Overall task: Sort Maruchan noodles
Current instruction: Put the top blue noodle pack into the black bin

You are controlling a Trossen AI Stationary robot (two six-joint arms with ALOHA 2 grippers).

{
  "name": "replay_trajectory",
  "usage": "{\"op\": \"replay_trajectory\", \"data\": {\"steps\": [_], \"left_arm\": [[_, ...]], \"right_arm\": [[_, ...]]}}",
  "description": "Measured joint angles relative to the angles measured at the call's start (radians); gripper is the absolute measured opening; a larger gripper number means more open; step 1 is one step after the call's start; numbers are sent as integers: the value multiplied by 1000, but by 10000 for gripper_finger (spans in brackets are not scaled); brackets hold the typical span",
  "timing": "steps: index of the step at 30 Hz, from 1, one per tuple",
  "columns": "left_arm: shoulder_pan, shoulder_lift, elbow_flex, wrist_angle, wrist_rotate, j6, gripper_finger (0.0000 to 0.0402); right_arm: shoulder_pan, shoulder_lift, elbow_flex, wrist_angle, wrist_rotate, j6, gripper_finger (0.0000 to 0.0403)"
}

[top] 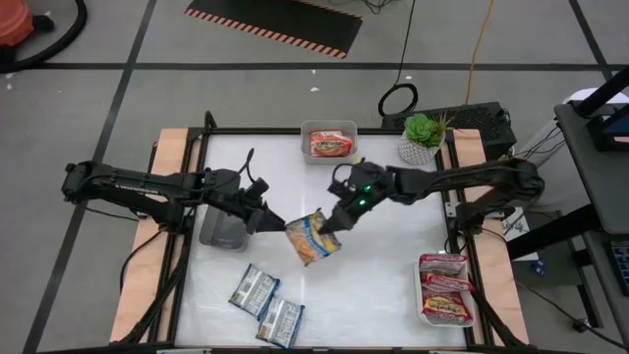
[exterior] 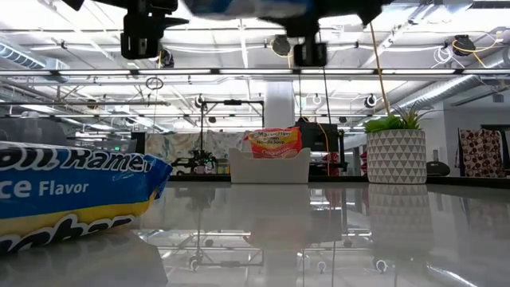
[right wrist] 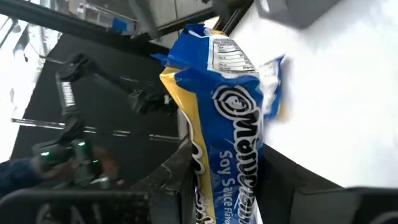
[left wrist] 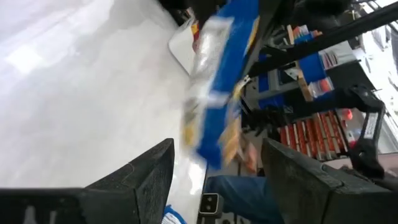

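Gripping a blue-and-yellow Maruchan packet (top: pixel 313 237) by its upper edge, the right gripper (top: pixel 332 222) holds it lifted over the middle of the white table (top: pixel 393 285). Its fingers are closed on the wrapper; in the right wrist view the packet (right wrist: pixel 233 118) fills the frame, showing a round face logo, "Soy Sauce" lettering in white on blue, a yellow band and a nutrition panel at one end.

The left gripper (top: pixel 272 222) sits just left of that packet with its fingers parted and nothing between them. In the left wrist view both dark fingers (left wrist: pixel 146 177) stand apart, and the blue packet (left wrist: pixel 217 87) hangs beyond them, clear of both.

Two more blue-silver packets (top: pixel 266 306) lie side by side at the near left of the table. One shows close in the low view (exterior: pixel 72 199), reading "Ramen" and "Flavor" in white on blue above a yellow stripe.

A white tray (top: pixel 328 141) at the far centre edge holds an orange-red packet (top: pixel 331 146). Another white tray (top: pixel 447 320) at the near right holds a stack of maroon-and-silver packets (top: pixel 445 285). A grey tray (top: pixel 222 232) lies under the left arm. A potted plant (top: pixel 425 136) stands at the far right corner.
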Motion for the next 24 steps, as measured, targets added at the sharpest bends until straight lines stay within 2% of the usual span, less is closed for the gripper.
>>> {"op": "replay_trajectory", "data": {"steps": [3, 8, 13, 18, 22, 24], "left_arm": [[0, 0, 0, 2, 3, 10, 243], [7, 1, 0, 3, 3, -12, 244], [-5, 17, -1, 44, 3, -126, 245], [-53, 82, -2, 230, 15, -161, 279], [-104, 175, 0, 519, 24, -201, 310], [-116, 224, 1, 622, -4, -228, 313]], "right_arm": [[-2, -69, 0, -101, -63, 45, 113], [9, -132, 0, -162, -214, 155, 114], [33, -152, 0, -151, -266, 263, 114], [54, -144, 0, -152, -345, 287, 114], [69, -125, 0, -145, -363, 287, 114], [77, -122, 0, -147, -364, 286, 114]]}}
